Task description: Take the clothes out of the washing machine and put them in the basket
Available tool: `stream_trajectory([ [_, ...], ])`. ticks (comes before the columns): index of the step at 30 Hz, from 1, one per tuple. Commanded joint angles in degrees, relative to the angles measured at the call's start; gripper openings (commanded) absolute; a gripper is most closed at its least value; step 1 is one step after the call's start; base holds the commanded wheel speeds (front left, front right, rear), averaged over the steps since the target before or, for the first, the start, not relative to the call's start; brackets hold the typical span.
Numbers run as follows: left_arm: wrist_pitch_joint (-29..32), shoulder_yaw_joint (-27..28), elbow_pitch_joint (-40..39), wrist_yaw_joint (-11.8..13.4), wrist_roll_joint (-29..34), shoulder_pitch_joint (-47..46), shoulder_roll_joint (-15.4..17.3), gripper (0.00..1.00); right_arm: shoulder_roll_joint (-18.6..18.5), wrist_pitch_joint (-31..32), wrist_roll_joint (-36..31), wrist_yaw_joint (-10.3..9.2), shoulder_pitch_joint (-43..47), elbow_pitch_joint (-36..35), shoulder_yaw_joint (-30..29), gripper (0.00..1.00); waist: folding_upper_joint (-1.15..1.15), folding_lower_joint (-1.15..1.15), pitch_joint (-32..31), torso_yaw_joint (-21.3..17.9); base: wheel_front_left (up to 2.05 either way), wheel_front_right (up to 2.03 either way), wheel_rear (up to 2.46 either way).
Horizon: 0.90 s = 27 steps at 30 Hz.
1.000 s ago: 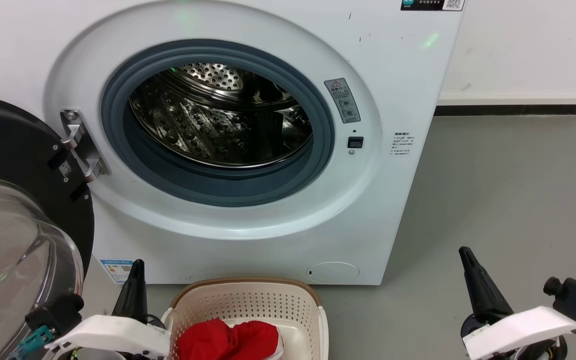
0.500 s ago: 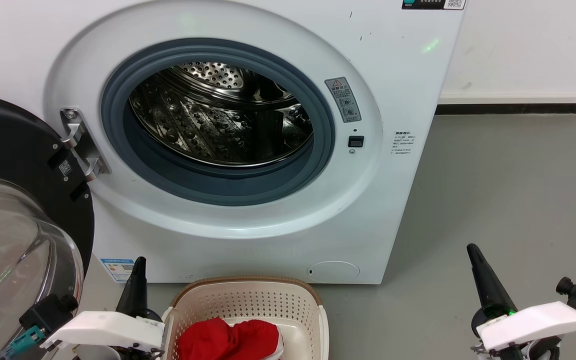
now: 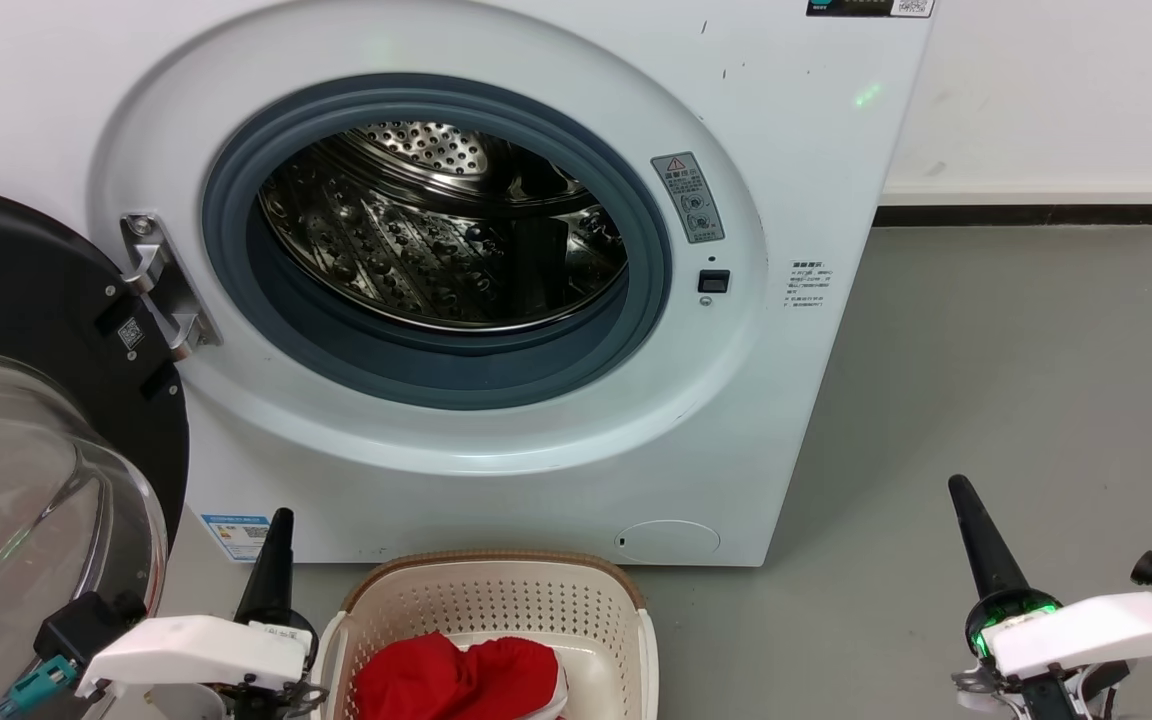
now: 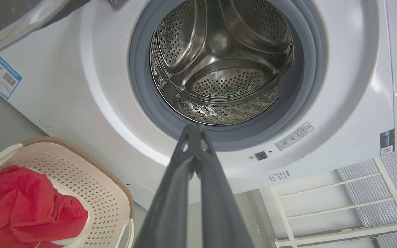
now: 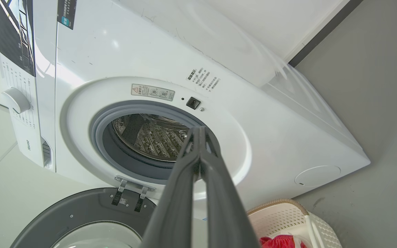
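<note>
Directly ahead of both arms stands one washing machine point(image 3: 496, 480), white, with its porthole wide open. One black-framed glass door point(image 3: 36, 300) hangs swung out at the robot's left. One steel drum point(image 3: 436, 240) lies behind the grey seal. The left wrist view looks straight into it, and the walls seen there are bare metal.

One basket point(image 3: 496, 600) sits on the grey floor point(image 3: 986, 350) just before the machine's foot, its near end cut off by the picture edge. One red heap, the clothes point(image 3: 456, 680), lies inside that basket with its long axis running left to right. The number of garments in the heap cannot be told.

Two pincers are counted.
- Left pincer point(image 3: 281, 520): fingers pressed together and carrying nothing. It is just beside the basket's left rim, with the clothes low to its right.
- Right pincer point(image 3: 960, 490): fingers likewise pressed together and bare. It is well apart from the basket, over open floor.

Assessment: the left arm is the nearer to both the basket and the porthole, which lies up and ahead of it. Unloading appears complete, pending sight of the drum's near bottom.
</note>
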Motion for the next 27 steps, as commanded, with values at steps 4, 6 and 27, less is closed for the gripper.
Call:
stream_trajectory([
  [4, 0.6, 0.4, 0.1, -0.7, -3.2, -1.8, -0.2, 0.00, -0.3, 0.4, 3.3, 0.01, -1.7, 0.3, -0.5, 0.00, 0.00, 0.00, 0.1, 0.0, 0.00, 0.00, 0.00],
  [6, 0.8, 0.5, 0.3, -0.8, -4.4, -1.9, -0.2, 0.00, -0.3, 0.5, 4.5, 0.01, -1.9, 0.6, -0.7, 0.00, 0.00, 0.00, 0.1, 0.0, 0.00, 0.00, 0.00],
  [27, 3.0, 1.6, 2.2, -2.0, -16.3, -3.3, -0.8, 0.00, -0.2, 2.0, 16.3, 0.00, -3.5, 3.1, -2.6, 0.00, 0.00, 0.00, 0.4, 0.2, 0.00, 0.00, 0.00],
])
